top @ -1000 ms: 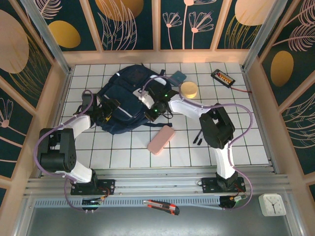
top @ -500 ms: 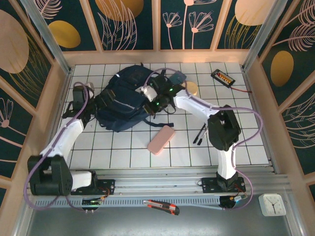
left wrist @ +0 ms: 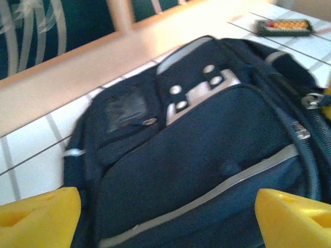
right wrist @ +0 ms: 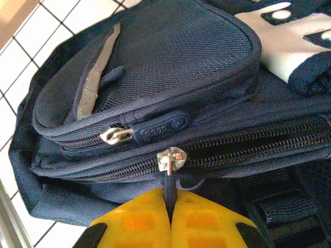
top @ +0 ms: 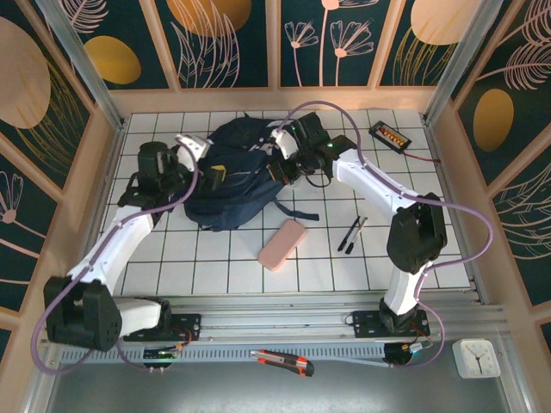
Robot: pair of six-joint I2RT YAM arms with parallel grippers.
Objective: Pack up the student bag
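Note:
The student bag [top: 237, 185], a dark navy backpack with a light stripe, lies at the back middle of the white tiled table [top: 413, 258]. My right gripper [right wrist: 170, 199] is shut on the black pull tab of the bag's main zip, just below the silver slider [right wrist: 171, 159]. The zip track gapes open to the right of the slider. Seen from above, the right gripper [top: 288, 163] sits at the bag's right upper side. My left gripper [left wrist: 165, 222] is open, its yellow fingertips [left wrist: 39, 214] wide apart over the bag's front panel [left wrist: 207, 155]. From above, the left gripper [top: 205, 168] is at the bag's left edge.
A pink pencil case [top: 282, 244] lies in front of the bag, with two dark pens [top: 351, 234] to its right. A black device with orange marks [top: 390, 134] sits at the back right. A utility knife [top: 282, 361] and a white clock [top: 475, 357] lie beyond the near rail.
The right gripper has travelled toward the back right with the zip pull, and the bag has shifted with it. The left gripper rose and stayed at the bag's left edge.

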